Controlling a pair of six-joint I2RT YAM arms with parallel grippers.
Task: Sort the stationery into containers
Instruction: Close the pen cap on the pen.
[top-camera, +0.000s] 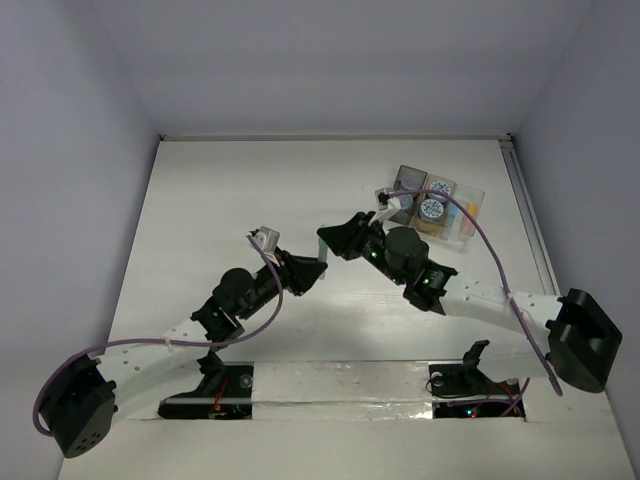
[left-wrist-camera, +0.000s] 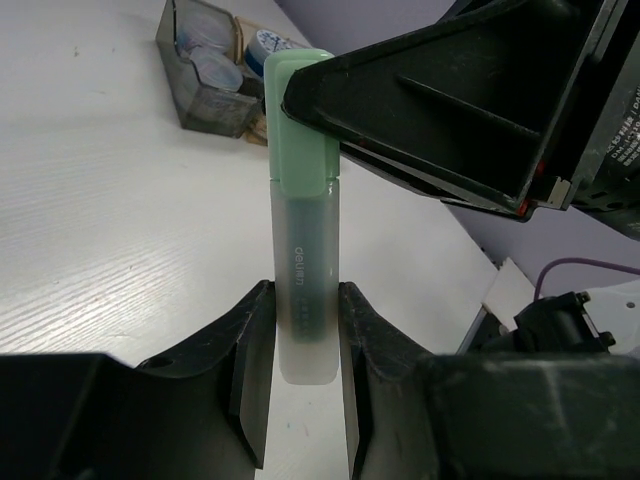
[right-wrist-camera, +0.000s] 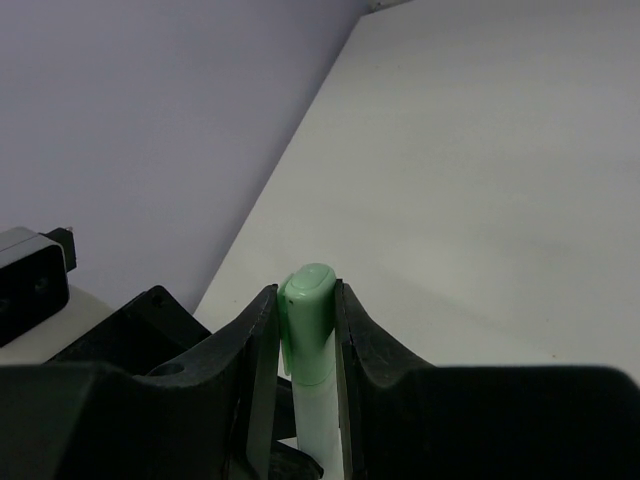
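1. The dark grey tray (left-wrist-camera: 212, 110) holds pale round jars (left-wrist-camera: 212, 68).
2. The tan tray (top-camera: 441, 183) beside it holds a blue-white-topped jar (top-camera: 432, 208).
3. The clear tray (top-camera: 476, 198) holds pastel sticks (top-camera: 461, 217).
4. The mint green stick (left-wrist-camera: 303, 200) hangs above the table (top-camera: 220, 200), well apart from the trays. The left gripper (left-wrist-camera: 303, 300) clamps its clear body and the right gripper (right-wrist-camera: 307, 305) pinches its cap.

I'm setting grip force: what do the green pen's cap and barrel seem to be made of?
The green pen is gripped by the left end effector and right end effector. Cap: opaque mint plastic, smooth with a soft sheen. Barrel: likely frosted translucent plastic, since a dark core shows through it.
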